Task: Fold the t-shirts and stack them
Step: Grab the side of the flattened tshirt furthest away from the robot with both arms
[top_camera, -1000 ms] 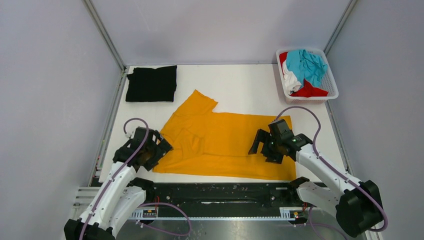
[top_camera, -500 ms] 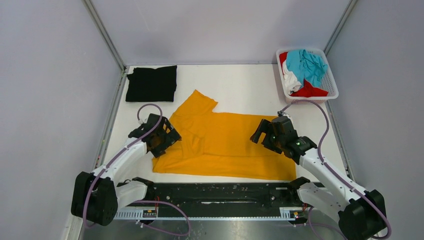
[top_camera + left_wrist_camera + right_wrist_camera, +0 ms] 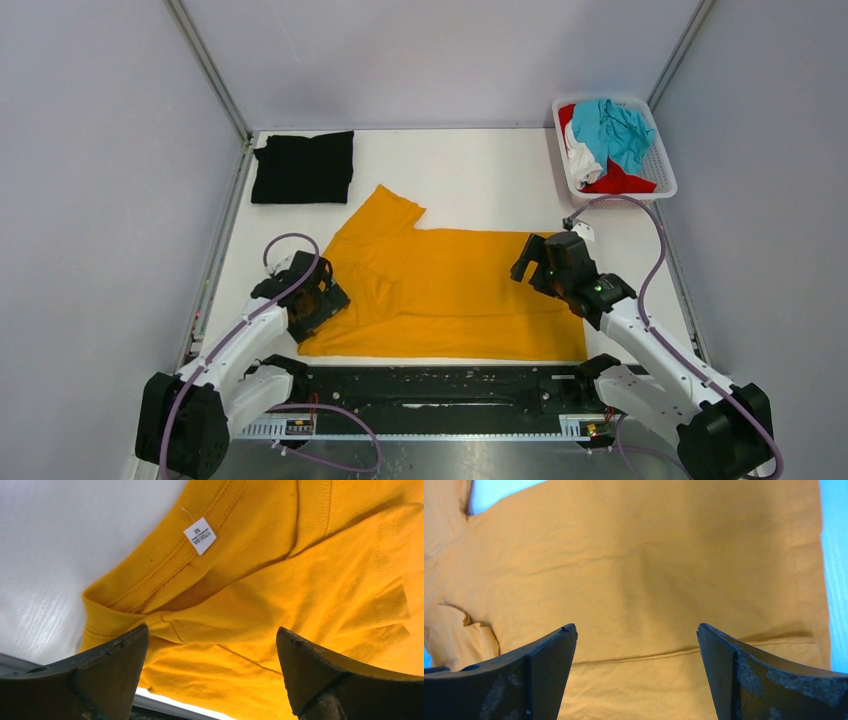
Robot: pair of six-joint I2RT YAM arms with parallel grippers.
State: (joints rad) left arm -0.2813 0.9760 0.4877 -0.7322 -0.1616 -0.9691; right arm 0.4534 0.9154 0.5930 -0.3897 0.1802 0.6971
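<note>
We see the orange-yellow t-shirt (image 3: 440, 290) spread across the near half of the white surface (image 3: 480, 180). Its neck end is to the left and its hem to the right, and one sleeve (image 3: 392, 205) angles toward the far left.

The left end effector (image 3: 212, 629) hangs over the neck end with its fingers spread wide and nothing between them. Under it the ribbed collar (image 3: 314, 510) and a white size label (image 3: 200, 535) face up, and a fold of cloth is bunched just beside the collar. The shirt's edge meets bare surface on that side.

The right end effector (image 3: 636, 625) hovers above the hem end. It is also parted and holds nothing. The cloth below it is mostly flat, with a stitched hem line (image 3: 804, 580) along the right edge.

The black t-shirt (image 3: 303, 167) lies folded at the far left corner, near the sleeve tip but apart from it. At the far right corner stands a white slotted basket (image 3: 665, 178), well apart from the spread shirt. It holds the teal t-shirt (image 3: 615, 125) on top, with the red t-shirt (image 3: 620, 182) and the white t-shirt (image 3: 578, 160) crumpled beneath and beside it. Purple cables (image 3: 655, 225) loop off both arms.
</note>
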